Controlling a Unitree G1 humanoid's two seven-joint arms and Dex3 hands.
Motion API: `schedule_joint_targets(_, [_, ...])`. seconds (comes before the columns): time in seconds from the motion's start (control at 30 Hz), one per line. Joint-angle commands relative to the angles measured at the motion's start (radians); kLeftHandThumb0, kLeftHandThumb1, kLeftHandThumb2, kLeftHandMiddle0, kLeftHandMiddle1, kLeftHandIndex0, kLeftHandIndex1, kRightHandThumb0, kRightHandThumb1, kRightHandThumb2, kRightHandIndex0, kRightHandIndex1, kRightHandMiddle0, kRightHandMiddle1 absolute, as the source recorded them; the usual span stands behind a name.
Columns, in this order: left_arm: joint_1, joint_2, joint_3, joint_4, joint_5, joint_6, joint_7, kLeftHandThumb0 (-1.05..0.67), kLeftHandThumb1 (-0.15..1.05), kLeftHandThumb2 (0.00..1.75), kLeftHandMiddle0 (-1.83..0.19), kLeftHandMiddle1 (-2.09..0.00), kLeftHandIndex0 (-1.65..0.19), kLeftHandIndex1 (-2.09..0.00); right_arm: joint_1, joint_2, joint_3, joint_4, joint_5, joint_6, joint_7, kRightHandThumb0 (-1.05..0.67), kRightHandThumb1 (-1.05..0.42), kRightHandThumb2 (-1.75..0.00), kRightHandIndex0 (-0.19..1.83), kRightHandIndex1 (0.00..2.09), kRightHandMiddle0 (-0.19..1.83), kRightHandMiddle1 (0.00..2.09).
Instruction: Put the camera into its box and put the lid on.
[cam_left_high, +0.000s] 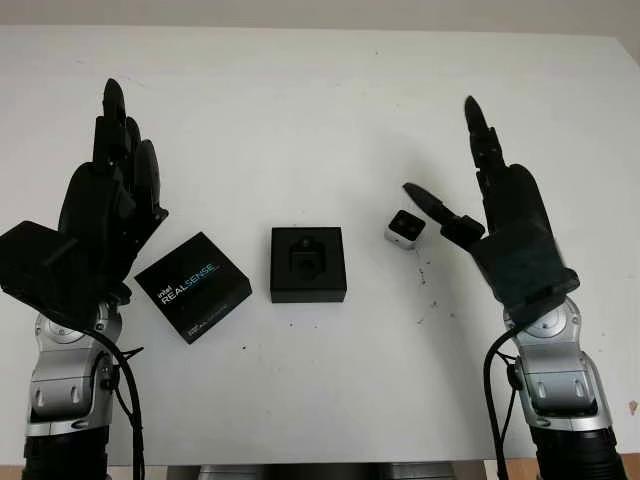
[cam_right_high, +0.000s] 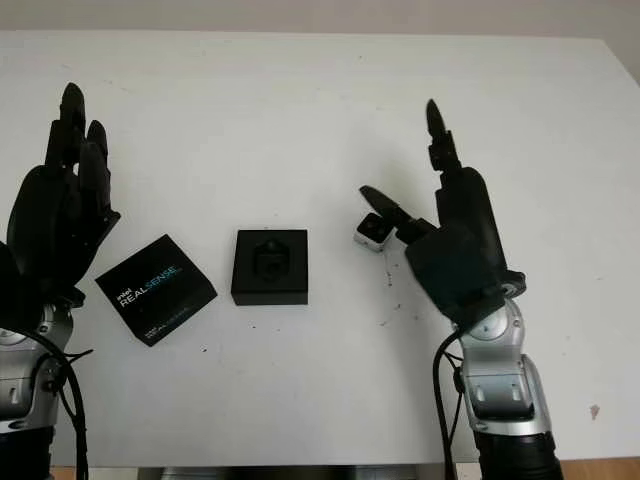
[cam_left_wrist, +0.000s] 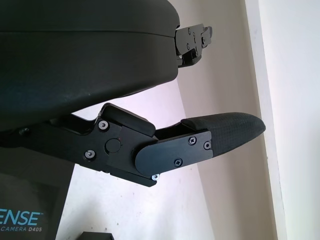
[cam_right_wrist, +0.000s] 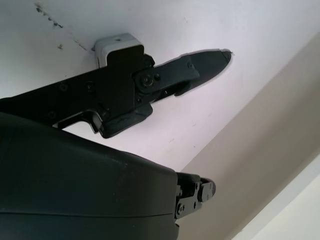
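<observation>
A small white camera (cam_left_high: 404, 228) with a dark lens face lies on the white table (cam_left_high: 320, 90), right of centre. The open black box (cam_left_high: 308, 264) with a moulded insert sits in the middle. Its black lid (cam_left_high: 193, 286), printed "RealSense", lies flat to the left of the box. My right hand (cam_left_high: 478, 195) hovers open just right of the camera, thumb reaching over it without holding it; the camera (cam_right_wrist: 116, 44) peeks from behind that thumb in the right wrist view. My left hand (cam_left_high: 115, 180) is raised open at the left, above the lid.
The table's far edge (cam_left_high: 320, 30) meets a pale wall. A few small dark specks (cam_left_high: 428, 270) mark the surface below the camera. The lid's corner (cam_left_wrist: 25, 215) and the box's edge (cam_left_wrist: 97, 235) show in the left wrist view.
</observation>
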Motion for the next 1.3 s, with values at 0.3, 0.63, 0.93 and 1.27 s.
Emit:
schedule_joint_targets(0.3, [-0.013, 0.015, 0.002, -0.007, -0.006, 0.021, -0.011, -0.83, 1.05, 0.68, 0.19, 0.0, 0.19, 0.0, 0.042, -0.028, 0.08, 0.014, -0.185, -0.019, -0.014, -0.81, -0.86, -0.05, 0.12, 0.12, 0.27, 0.13])
schedule_joint_targets(0.63, [-0.018, 0.017, 0.002, 0.006, -0.004, 0.014, -0.013, -0.84, 1.05, 0.66, 0.19, 0.0, 0.19, 0.0, 0.054, -0.023, 0.114, 0.13, -0.31, -0.053, -0.146, -0.81, -0.91, -0.06, 0.19, 0.12, 0.38, 0.13])
schedule_joint_targets(0.93, [-0.014, 0.01, 0.001, 0.015, -0.004, -0.014, -0.015, -0.82, 1.05, 0.63, 0.19, 0.0, 0.19, 0.0, 0.024, -0.049, 0.095, 0.178, -0.323, -0.069, -0.185, -0.78, -0.9, -0.05, 0.22, 0.11, 0.5, 0.2])
schedule_joint_targets(1.27, [-0.015, 0.015, -0.003, 0.021, -0.006, -0.022, -0.02, -0.82, 1.05, 0.62, 0.19, 0.0, 0.19, 0.0, 0.026, -0.062, 0.098, 0.182, -0.332, -0.064, -0.169, -0.76, -0.91, -0.05, 0.26, 0.1, 0.4, 0.54])
